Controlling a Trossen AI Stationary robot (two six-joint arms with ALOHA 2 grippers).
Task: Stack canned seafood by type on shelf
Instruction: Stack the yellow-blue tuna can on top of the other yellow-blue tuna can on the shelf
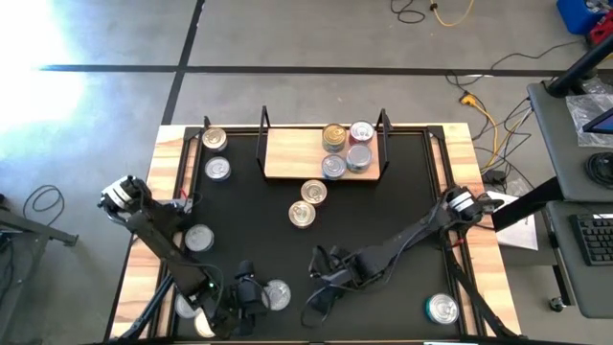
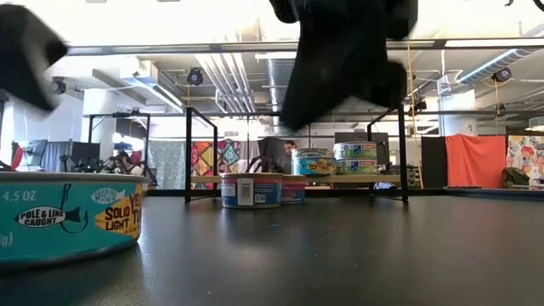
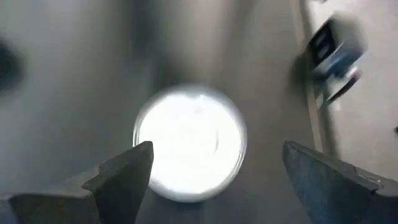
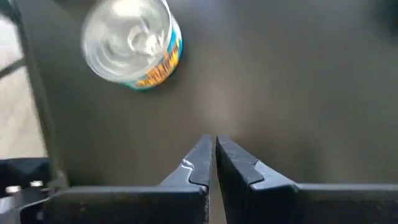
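Observation:
The shelf (image 1: 292, 158), a light-wood board between black wire posts, stands at the table's far middle. On its right part are several tins (image 1: 347, 149), with gold and silver lids. More tins stand loose on the black table; two are just in front of the shelf (image 1: 307, 202). My left gripper (image 1: 257, 292) hovers open near the front edge. Its fingers stand on either side of a silver-lidded tin (image 3: 189, 142) without touching it. My right gripper (image 4: 214, 140) is shut and empty over the table's near middle (image 1: 319, 261). A teal-labelled tin (image 4: 130, 43) lies ahead of it.
Loose tins stand at the far left (image 1: 214, 140), the left (image 1: 198, 238) and the near right corner (image 1: 442, 309). In the low view a teal tin (image 2: 68, 221) stands close at the left. Wooden strips (image 1: 163, 192) edge the table.

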